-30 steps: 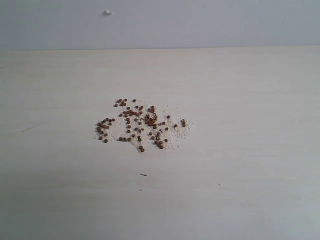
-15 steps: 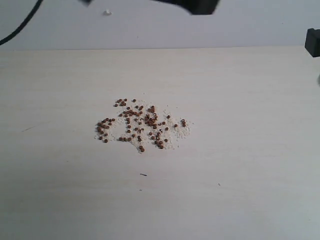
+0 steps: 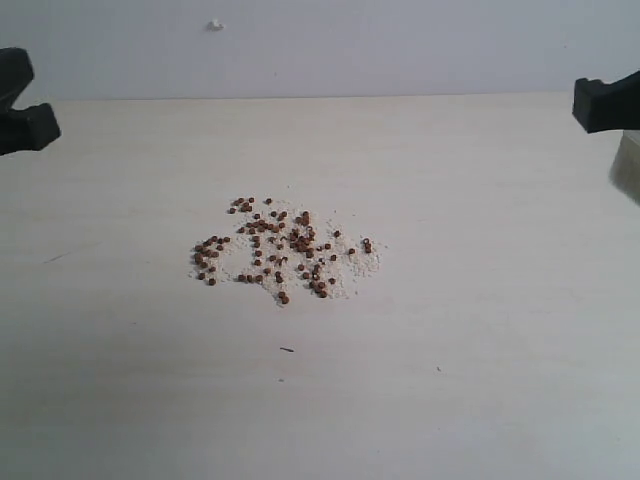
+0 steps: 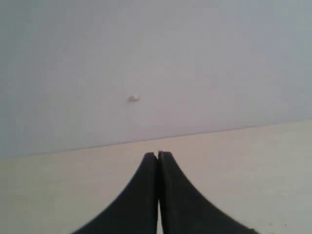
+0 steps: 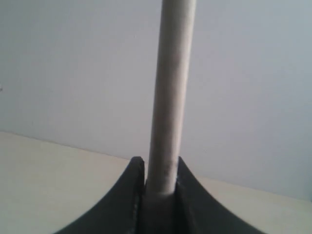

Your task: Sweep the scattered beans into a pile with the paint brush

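Beans: you have them in one loose patch on the pale table, reddish-brown grains mixed with off-white crumbs. The patch is wider than deep and ragged at its edges. A few grains sit slightly apart on its right side.

Left gripper: in the exterior view it is well apart from the beans, far out to their left and on their wall side, at the frame edge. Your left wrist view shows the two black fingers pressed flat together with nothing between them.

Right gripper: it is well apart from the beans, far out to their right and on their wall side, also at the frame edge. Your right wrist view shows the fingers pinching the paint brush by its pale, round handle. The handle runs straight out from between them.

The bristles and metal band do not show in the right wrist view. In the exterior view a pale shape sits just under the right gripper, but you cannot tell what it is.

Other marks: a dark speck lies on the near side of the beans, clear of the patch. A white fleck sits on the grey wall beyond the beans.
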### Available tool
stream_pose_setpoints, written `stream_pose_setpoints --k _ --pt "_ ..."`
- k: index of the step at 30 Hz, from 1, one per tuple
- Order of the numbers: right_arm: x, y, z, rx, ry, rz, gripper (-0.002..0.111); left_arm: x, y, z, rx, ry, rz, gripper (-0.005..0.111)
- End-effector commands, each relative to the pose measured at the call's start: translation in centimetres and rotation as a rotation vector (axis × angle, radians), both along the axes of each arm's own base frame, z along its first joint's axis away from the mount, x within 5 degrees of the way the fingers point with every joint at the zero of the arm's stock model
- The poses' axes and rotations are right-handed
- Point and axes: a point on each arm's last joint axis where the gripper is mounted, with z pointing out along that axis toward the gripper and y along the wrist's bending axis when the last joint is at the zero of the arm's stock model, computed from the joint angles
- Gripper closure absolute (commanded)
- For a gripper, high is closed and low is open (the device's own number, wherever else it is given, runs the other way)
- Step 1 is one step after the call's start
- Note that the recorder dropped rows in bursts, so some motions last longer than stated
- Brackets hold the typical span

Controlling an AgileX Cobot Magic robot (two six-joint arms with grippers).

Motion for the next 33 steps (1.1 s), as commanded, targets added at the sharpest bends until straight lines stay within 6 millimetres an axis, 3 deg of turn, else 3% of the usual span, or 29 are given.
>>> stream_pose_setpoints --k 1,4,10,20,24,29,33 --pt "0.6 1.0 -0.5 -0.041 0.018 0.024 0.108 -0.3 3.7 -2.2 -0.109 0.007 0.236 0.107" --pt "0.7 1.0 -0.6 -0.028 0.019 0.003 0.108 -3.1 6.2 -3.7 -0.219 -0.098 0.323 0.107" --pt "0.7 1.0 -0.6 -0.028 0.019 0.003 0.108 -7.3 7.6 -3.3 -0.273 -0.357 0.212 0.107" --pt "0.7 1.0 -0.7 -0.027 0.023 0.012 0.108 -9.7 9.0 -2.4 -0.158 -0.446 0.232 0.107" --pt "0.7 1.0 -0.7 -0.029 0.022 0.012 0.108 -10.2 9.9 -3.0 -0.119 -0.395 0.296 0.107" --pt "0.7 1.2 -0.7 -0.027 0.031 0.034 0.108 -10.6 12.0 -3.5 -0.262 -0.313 0.485 0.107" --pt "0.7 1.3 -0.8 -0.027 0.034 0.043 0.108 -10.5 12.8 -4.6 -0.217 -0.205 0.578 0.107"
